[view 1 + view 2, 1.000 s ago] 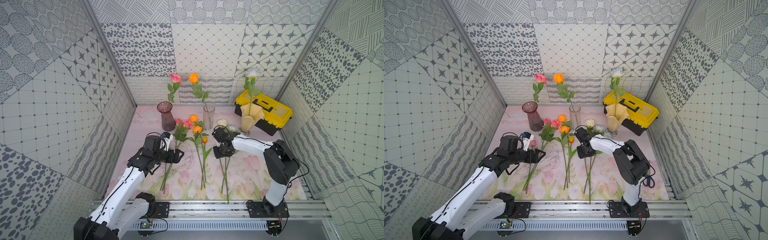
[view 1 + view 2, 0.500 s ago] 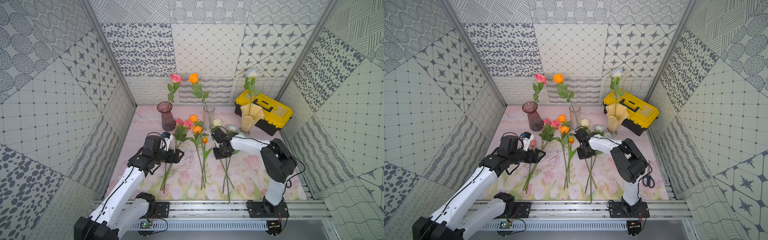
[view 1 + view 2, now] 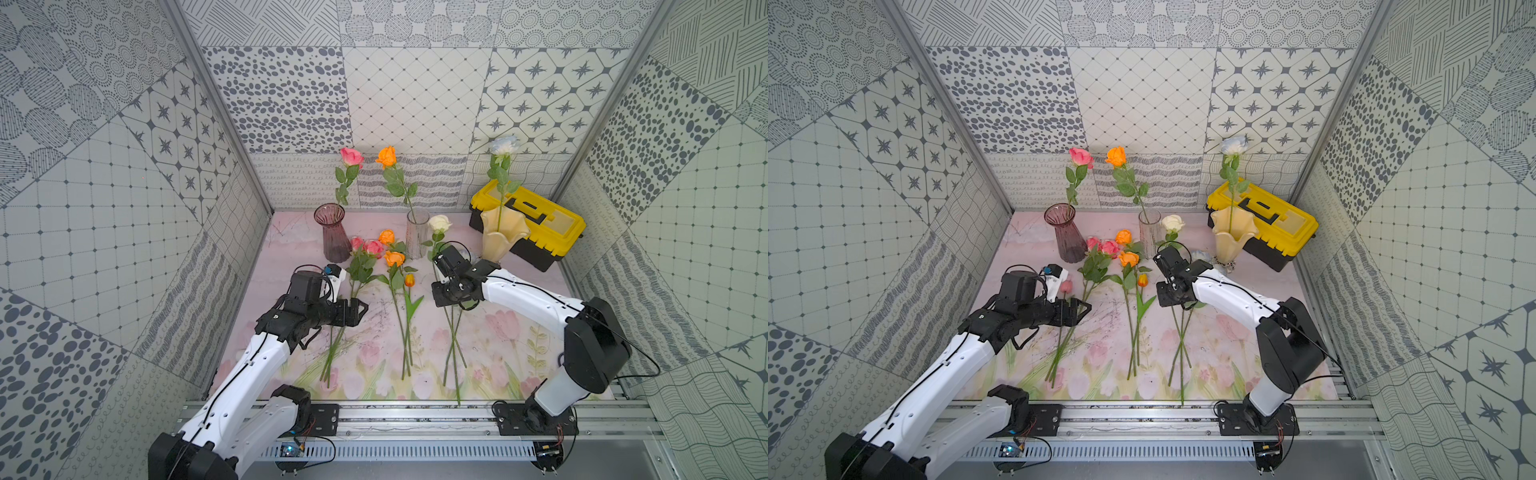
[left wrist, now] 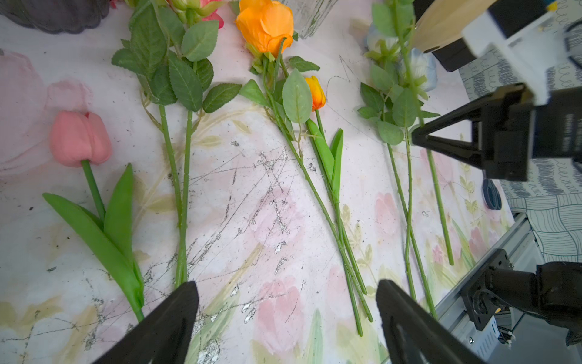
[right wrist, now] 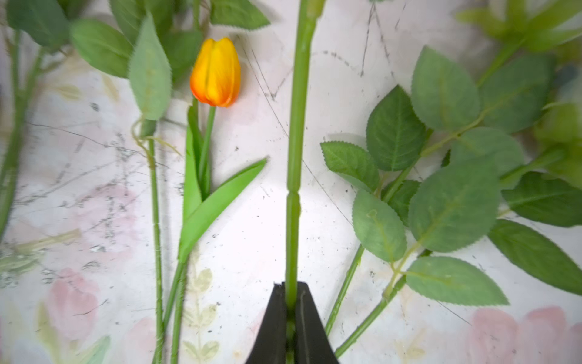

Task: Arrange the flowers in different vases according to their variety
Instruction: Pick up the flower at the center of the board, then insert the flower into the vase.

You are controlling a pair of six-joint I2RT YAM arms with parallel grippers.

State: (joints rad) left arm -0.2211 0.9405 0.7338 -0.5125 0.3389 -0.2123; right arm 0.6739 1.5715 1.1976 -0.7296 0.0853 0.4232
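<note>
We see our right gripper (image 5: 290,293) pinching the cream rose (image 3: 439,223) by its stem, bloom up beside the clear vase (image 3: 417,232), our left gripper (image 4: 286,283) spread wide, holding nothing, near the pink roses (image 3: 368,245)

This is a robotics lab test cell: walls of printed grey-patterned panels (image 3: 266,104), held by bare aluminium posts (image 3: 217,108), box in a small tabletop (image 3: 374,316) covered with a scuffed tulip-print cloth. Along its front edge an aluminium rail (image 3: 415,419) carries the bolted bases of the left arm (image 3: 249,365) and right arm (image 3: 528,295). Loose wiring and a bare circuit board (image 3: 289,450) hang below, and artificial flowers (image 3: 394,258) lie in rows.
</note>
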